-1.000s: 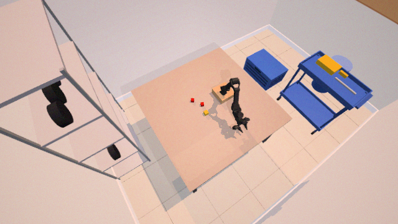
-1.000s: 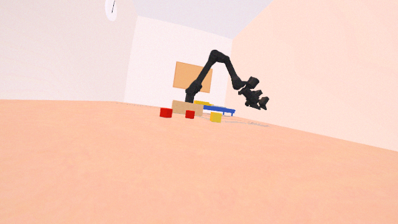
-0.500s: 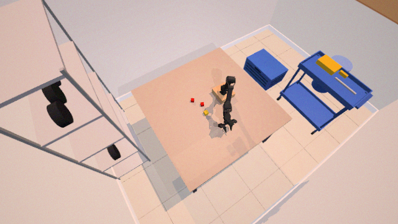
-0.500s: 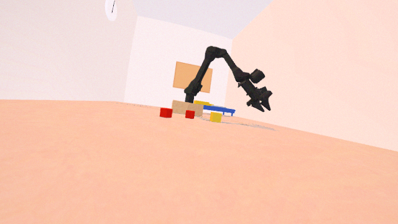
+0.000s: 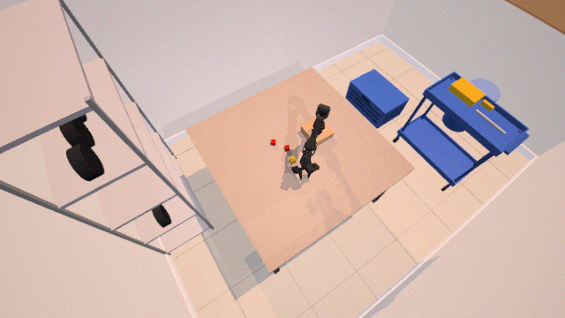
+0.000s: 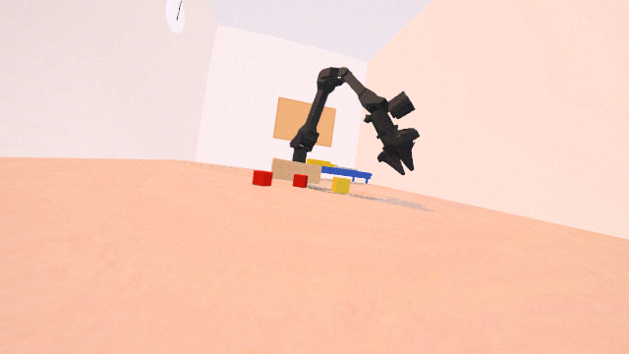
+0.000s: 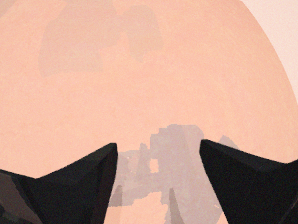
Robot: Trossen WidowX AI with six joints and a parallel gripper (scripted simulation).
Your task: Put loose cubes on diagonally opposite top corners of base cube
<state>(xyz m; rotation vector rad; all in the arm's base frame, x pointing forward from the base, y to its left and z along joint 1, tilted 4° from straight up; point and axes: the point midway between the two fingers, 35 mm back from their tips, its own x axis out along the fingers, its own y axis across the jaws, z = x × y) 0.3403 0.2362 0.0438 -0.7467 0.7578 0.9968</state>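
Observation:
Two small red cubes (image 5: pixel 273 141) (image 5: pixel 287 147) (image 6: pixel 261 178) (image 6: pixel 300 181) and a yellow cube (image 5: pixel 292 160) (image 6: pixel 341 185) sit apart on the peach table top (image 5: pixel 247 212) (image 6: pixel 246 270) (image 7: pixel 147 50), near the arm's base. My gripper (image 5: pixel 305 173) (image 6: pixel 400 167) (image 7: pixel 158 148) hangs above the table just beside the yellow cube, on the side away from the red cubes, fingers pointing down. It is partly open and holds nothing. The wrist view shows only bare table and shadow between the fingers; no cube appears there.
The arm stands on a tan mounting block (image 5: pixel 326 132) (image 6: pixel 287 169). Off the table are a blue cabinet (image 5: pixel 377 94), a blue cart (image 5: pixel 463 128) with yellow boxes, and a shelving rack (image 5: pixel 84 150) with black tyres.

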